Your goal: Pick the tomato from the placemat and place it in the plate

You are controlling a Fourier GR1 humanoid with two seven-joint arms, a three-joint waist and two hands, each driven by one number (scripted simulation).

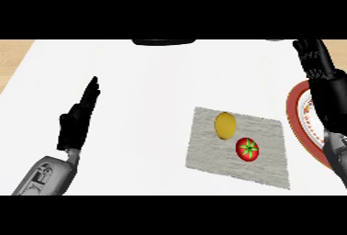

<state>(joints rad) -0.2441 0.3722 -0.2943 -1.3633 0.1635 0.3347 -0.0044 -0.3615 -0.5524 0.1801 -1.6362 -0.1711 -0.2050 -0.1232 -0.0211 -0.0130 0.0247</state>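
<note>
The plate (296, 114) is cut off by the view's right edge and partly covered by the right forearm, the right hand (313, 57) is clipped at the top edge, and a dark object (165, 42) there cannot be identified.

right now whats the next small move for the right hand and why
Probably bring the right hand back and left, down toward the tomato. The tomato lies untouched on the placemat beside a yellow fruit, while the hand sits raised over the plate, holding nothing.
</note>
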